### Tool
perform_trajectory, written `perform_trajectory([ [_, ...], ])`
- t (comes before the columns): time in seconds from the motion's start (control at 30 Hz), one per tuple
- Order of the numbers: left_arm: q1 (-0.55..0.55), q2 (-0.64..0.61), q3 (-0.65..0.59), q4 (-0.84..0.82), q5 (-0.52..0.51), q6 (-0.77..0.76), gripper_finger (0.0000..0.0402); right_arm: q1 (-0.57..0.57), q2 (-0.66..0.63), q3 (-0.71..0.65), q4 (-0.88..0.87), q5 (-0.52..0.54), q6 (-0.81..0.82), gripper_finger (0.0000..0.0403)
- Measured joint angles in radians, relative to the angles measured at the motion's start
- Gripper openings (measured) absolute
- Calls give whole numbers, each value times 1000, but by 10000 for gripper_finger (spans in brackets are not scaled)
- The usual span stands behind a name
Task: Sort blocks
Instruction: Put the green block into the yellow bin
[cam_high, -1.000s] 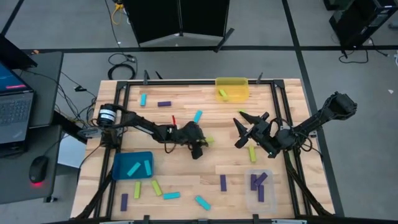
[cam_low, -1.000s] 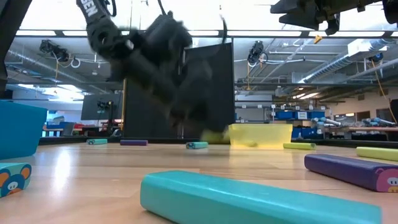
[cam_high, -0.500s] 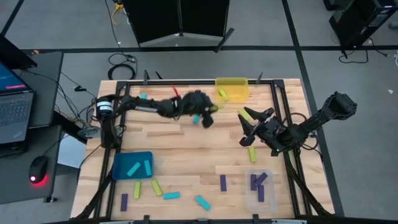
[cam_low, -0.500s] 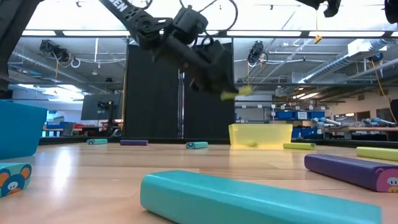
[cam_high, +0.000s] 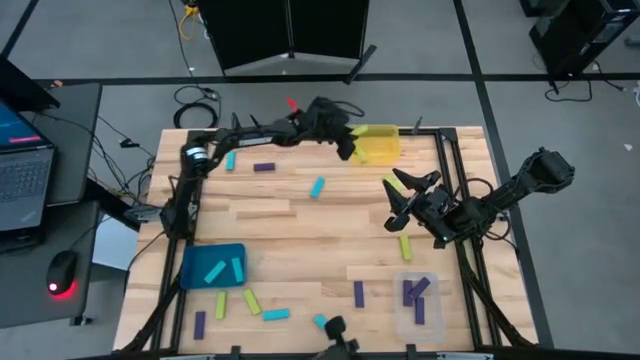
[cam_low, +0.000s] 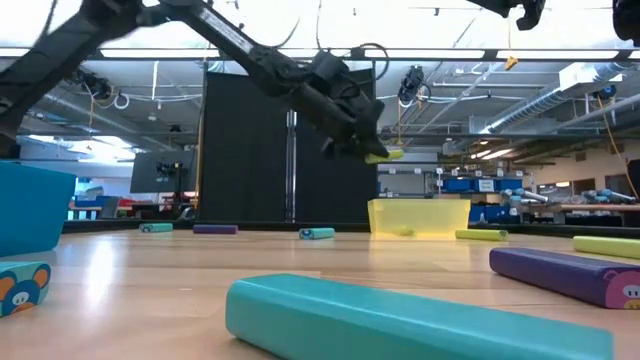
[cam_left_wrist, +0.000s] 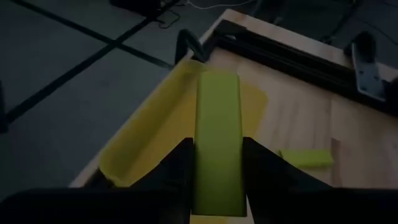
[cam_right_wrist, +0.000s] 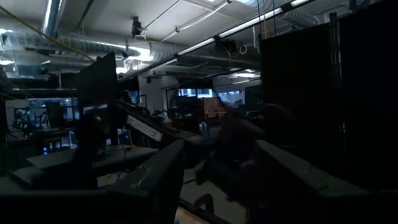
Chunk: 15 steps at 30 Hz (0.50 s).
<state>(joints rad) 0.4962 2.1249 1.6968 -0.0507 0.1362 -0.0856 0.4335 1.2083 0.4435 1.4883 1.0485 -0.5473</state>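
Note:
My left gripper (cam_high: 347, 143) is raised at the left rim of the yellow bin (cam_high: 380, 145) at the table's far edge. It is shut on a yellow-green block (cam_left_wrist: 217, 134), which also shows in the low view (cam_low: 386, 155). My right gripper (cam_high: 404, 192) is open and empty, raised over the table's right middle. A yellow-green block (cam_high: 393, 183) lies on the table below it, and another (cam_high: 405, 247) lies nearer. Cyan (cam_high: 317, 187), purple (cam_high: 264, 167) and yellow-green (cam_high: 251, 301) blocks lie flat about the table. My left gripper pinches the yellow-green block by its two long sides, near its back end (cam_left_wrist: 216, 186), between the two fingers. The fingers lie along the block, whose free end (cam_left_wrist: 217, 84) sticks out ahead of them. The block is lifted clear, about level, over the yellow bin's rim.
The teal bin (cam_high: 196, 280) at the near left holds cyan blocks. The clear bin (cam_high: 432, 312) at the near right holds purple blocks. The yellow bin holds a yellow-green block (cam_high: 358, 150). A black frame (cam_high: 200, 135) runs round the table. A laptop (cam_high: 22, 170) sits off to the left.
My left gripper has risen from the table's middle and gone toward the far edge and rightward to the yellow bin, carrying the yellow-green block lifted clear. My right gripper has risen slightly and stayed open.

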Motion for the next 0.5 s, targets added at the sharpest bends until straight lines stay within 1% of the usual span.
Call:
perform_trajectory([
  [0.1,12,75,111,-51,0,-8,110,0,0,0,0,-3,5,203],
  [0.23,17,171,203,-133,12,-32,114,-1,0,0,0,-2,5,203],
  [0.3,17,194,227,-154,10,-45,137,-2,0,0,0,-1,5,203],
  [0.4,16,192,232,-151,10,-36,189,-2,0,0,0,1,5,203],
  [0.5,16,186,232,-162,52,18,235,-2,0,0,-1,2,6,203],
])
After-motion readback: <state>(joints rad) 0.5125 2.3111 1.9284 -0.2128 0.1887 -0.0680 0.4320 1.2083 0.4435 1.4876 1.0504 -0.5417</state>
